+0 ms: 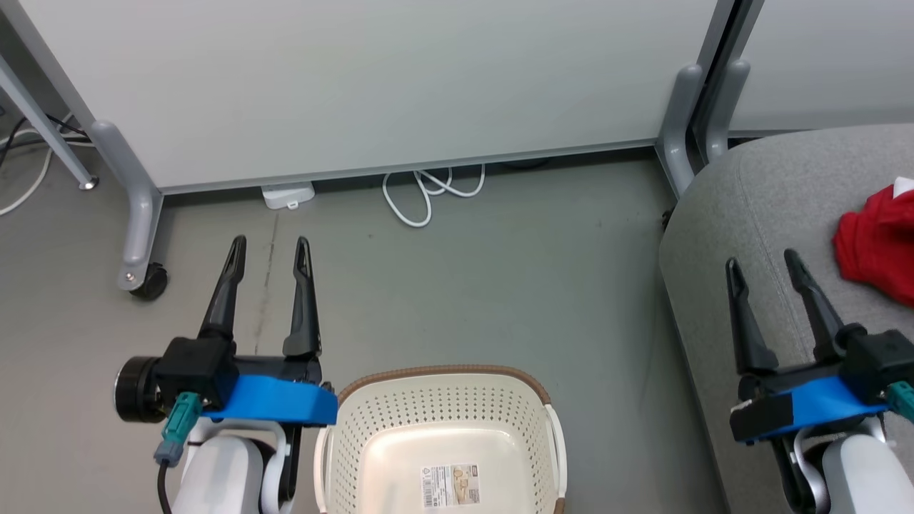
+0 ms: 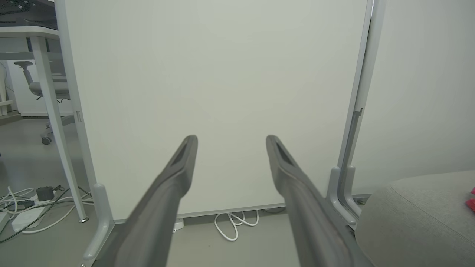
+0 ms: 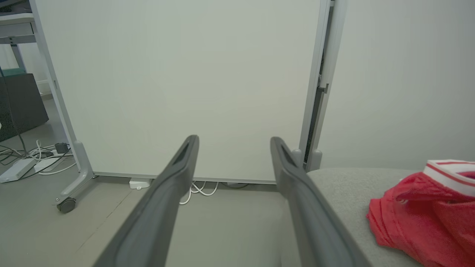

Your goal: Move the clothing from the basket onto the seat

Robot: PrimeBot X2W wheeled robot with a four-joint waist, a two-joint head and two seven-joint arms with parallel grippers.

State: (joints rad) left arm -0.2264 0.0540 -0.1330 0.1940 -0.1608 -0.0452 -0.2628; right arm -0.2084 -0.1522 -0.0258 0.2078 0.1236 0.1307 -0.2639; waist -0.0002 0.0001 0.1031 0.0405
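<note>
Both stood spread, empty: left gripper [image 1: 271, 240] beside the bare-looking basket [image 1: 443, 372], right gripper [image 1: 761, 258] over the seat [image 1: 750, 200], clothing [image 1: 878, 243] to its right. Basket's unseen near end wanted checking

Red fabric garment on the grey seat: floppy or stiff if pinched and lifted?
Likely floppy: the crumpled red fabric garment lies in soft folds, so it should sag from a pinch. Probably light: thin-looking cloth. The grey woven-fabric seat may resist sliding.
</note>
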